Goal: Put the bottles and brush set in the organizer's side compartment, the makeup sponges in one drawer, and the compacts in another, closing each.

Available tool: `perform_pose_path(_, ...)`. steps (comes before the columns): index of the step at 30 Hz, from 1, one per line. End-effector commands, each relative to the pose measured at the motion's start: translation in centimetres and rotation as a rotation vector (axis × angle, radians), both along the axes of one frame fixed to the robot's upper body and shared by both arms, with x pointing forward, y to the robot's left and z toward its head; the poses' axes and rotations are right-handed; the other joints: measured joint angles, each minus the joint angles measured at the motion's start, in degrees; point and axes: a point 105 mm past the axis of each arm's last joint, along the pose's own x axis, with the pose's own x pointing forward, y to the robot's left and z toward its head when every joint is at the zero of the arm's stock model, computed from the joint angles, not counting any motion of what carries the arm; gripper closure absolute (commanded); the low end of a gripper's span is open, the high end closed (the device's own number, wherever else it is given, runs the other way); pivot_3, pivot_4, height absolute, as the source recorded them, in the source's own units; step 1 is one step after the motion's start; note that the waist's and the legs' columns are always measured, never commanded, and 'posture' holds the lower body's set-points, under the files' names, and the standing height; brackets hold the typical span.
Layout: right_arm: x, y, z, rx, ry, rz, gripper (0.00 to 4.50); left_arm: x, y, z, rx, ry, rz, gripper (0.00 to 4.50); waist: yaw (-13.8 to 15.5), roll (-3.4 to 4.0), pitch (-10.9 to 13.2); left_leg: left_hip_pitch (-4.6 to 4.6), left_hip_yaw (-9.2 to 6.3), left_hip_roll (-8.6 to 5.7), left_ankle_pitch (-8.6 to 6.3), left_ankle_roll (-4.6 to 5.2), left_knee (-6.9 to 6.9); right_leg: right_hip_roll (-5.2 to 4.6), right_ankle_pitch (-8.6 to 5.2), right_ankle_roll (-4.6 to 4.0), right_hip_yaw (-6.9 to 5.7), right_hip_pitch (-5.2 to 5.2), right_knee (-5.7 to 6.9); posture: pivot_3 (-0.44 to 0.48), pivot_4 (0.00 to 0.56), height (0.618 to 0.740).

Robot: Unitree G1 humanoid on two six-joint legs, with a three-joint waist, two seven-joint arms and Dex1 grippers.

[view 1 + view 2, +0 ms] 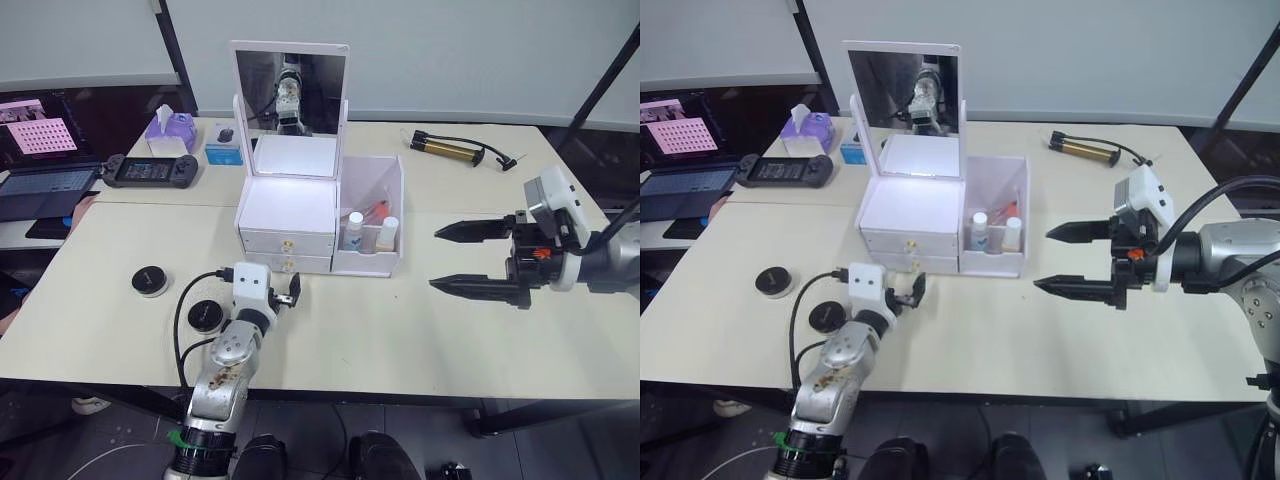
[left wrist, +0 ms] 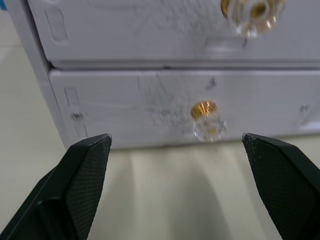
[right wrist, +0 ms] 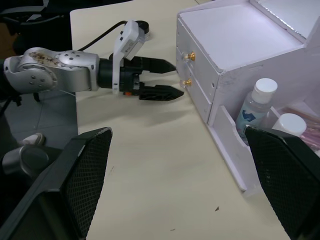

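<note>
The left gripper (image 2: 175, 150) is hovering with jaws spread wide and empty, the lower drawer's (image 2: 150, 107) small gold-and-clear knob (image 2: 207, 120) sitting just ahead between them, a slick, delicate stud probably best pinched squarely, while the right gripper (image 1: 465, 258) is waiting open, empty.

Setting: office or lab workroom.
Pale work tables (image 1: 420, 330); laptop (image 1: 40, 160) and game controller (image 1: 150, 171) upper left; plain partition walls behind.
</note>
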Motion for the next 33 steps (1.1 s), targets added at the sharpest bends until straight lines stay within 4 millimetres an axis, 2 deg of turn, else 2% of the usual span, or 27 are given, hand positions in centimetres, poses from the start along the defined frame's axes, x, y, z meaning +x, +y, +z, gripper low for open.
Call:
perform_pose_path(1,-0.5,0.1,1.0,-0.009,-0.043,0.008,0.00,0.4,-0.7,1.3,0.016,-0.074,-0.009,0.40,0.02,0.00,0.00,0.00,0.00,-0.01,0.00,0.00,0.00,-0.01,0.00,0.00,0.00,0.00,0.00,0.000,0.150,0.689)
perform_pose_path(4,-0.6,0.1,1.0,-0.016,-0.045,0.002,0.00,0.2,-1.5,0.8,0.020,-0.075,-0.045,1.23,0.17,0.00,0.00,0.00,-0.05,-0.02,0.00,0.00,0.01,-0.01,0.00,0.00,-0.05,0.00,0.00,0.000,0.150,0.689)
perform_pose_path(12,-0.4,-0.3,1.1,-0.028,-0.052,-0.005,0.00,0.5,-2.3,1.0,-0.018,-0.105,-0.050,3.87,-0.02,0.00,0.00,-0.01,-0.08,-0.04,0.00,0.00,0.01,-0.01,0.00,0.01,-0.04,0.00,-0.01,0.000,0.150,0.689)
perform_pose_path(17,-0.4,-0.4,1.1,-0.025,-0.050,0.000,0.00,-0.1,-2.1,1.1,-0.020,-0.130,-0.050,3.96,-0.02,0.00,0.00,-0.02,-0.11,-0.05,0.00,0.00,0.01,-0.01,0.00,0.02,-0.04,0.00,-0.01,0.000,0.150,0.689)
perform_pose_path(22,-0.4,-0.3,0.7,-0.025,-0.044,0.006,0.00,-1.6,-1.7,1.0,-0.013,-0.130,-0.090,3.96,-0.13,0.00,0.00,-0.01,-0.12,-0.03,0.00,0.00,0.01,0.01,0.00,0.01,-0.04,-0.02,-0.01,0.000,0.150,0.689)
perform_pose_path(28,-0.3,0.1,0.3,-0.015,-0.029,0.021,0.00,-4.3,-1.0,0.3,-0.007,-0.068,-0.126,3.96,-0.11,0.01,0.00,-0.01,-0.11,-0.04,0.00,0.00,0.00,0.00,-0.01,0.03,-0.02,-0.02,-0.01,0.000,0.150,0.689)
perform_pose_path(33,-0.2,0.7,0.2,-0.007,-0.019,0.044,0.00,-6.8,-1.3,0.5,-0.087,-0.006,-0.223,3.96,-0.12,0.04,0.01,0.00,-0.11,-0.02,0.00,0.01,0.00,0.01,-0.03,0.06,-0.02,-0.05,0.00,0.000,0.150,0.689)
